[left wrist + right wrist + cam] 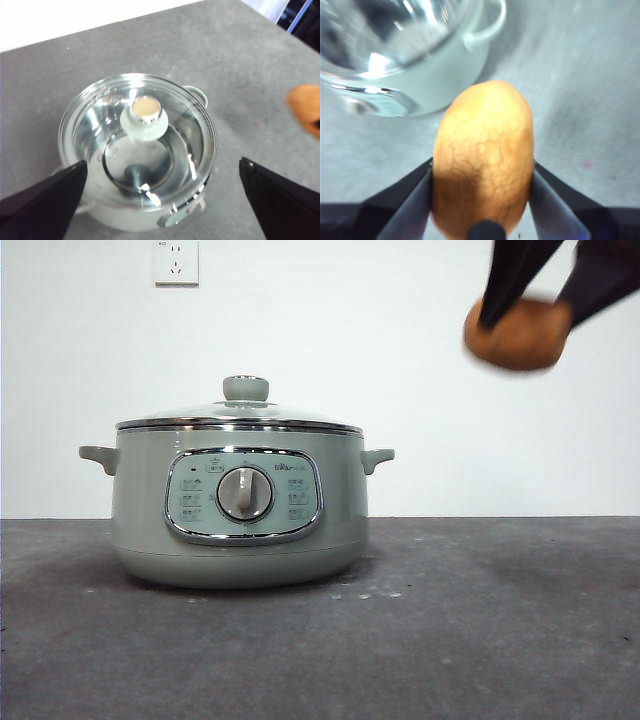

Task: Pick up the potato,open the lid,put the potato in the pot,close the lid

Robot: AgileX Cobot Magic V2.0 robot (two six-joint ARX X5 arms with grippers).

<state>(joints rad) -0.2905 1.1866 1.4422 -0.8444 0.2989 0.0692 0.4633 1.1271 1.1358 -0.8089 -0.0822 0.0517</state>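
The sage-green pot (238, 510) stands on the table left of centre, its glass lid (240, 420) on it with the green knob (246, 388) on top. My right gripper (528, 310) is shut on the orange-brown potato (517, 333) and holds it high in the air to the right of the pot; the right wrist view shows the potato (482, 157) between the jaws with the pot (420, 65) beyond. My left gripper (162, 192) is open, high above the pot (145, 210), looking down on the lid (137, 145) and knob (144, 117). The potato (305, 110) shows at that view's edge.
The table (480, 620) is dark grey with a white wall behind it and a wall socket (176, 262) high up. The pot's control panel and silver dial (245, 493) face the front camera.
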